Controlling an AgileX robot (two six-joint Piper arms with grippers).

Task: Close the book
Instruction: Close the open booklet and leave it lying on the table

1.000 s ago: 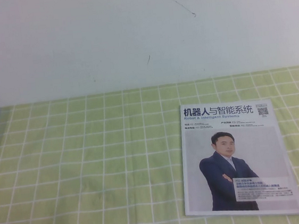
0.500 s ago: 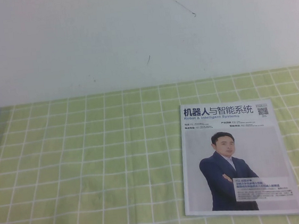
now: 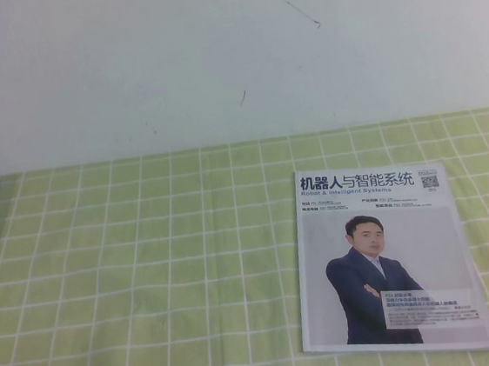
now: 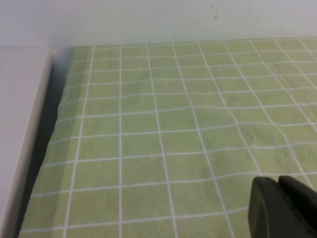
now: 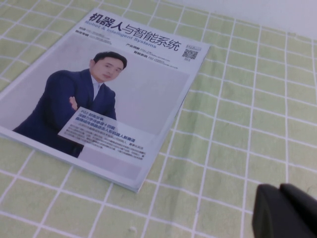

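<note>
High view: you will find the book (image 3: pixel 388 260) at 4 o'clock on the checked cloth (image 3: pixel 149 272), flat, closed, cover up. Left gripper (image 4: pixel 279 198) hangs over bare cloth, jaws pressed together, empty. Right gripper (image 5: pixel 281 203) hangs near the book, apart from it, likewise closed and empty.

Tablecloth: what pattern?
Tablecloth is light green with white grid lines; high view best. Left hand above it, right hand near the book.

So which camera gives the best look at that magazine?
The high view: the whole closed magazine with the suited man shows, flat on the green checked cloth. The right wrist view is closer but crops one corner; the right claw hovers over cloth beside it. The left wrist view shows only cloth under the left claw.
</note>
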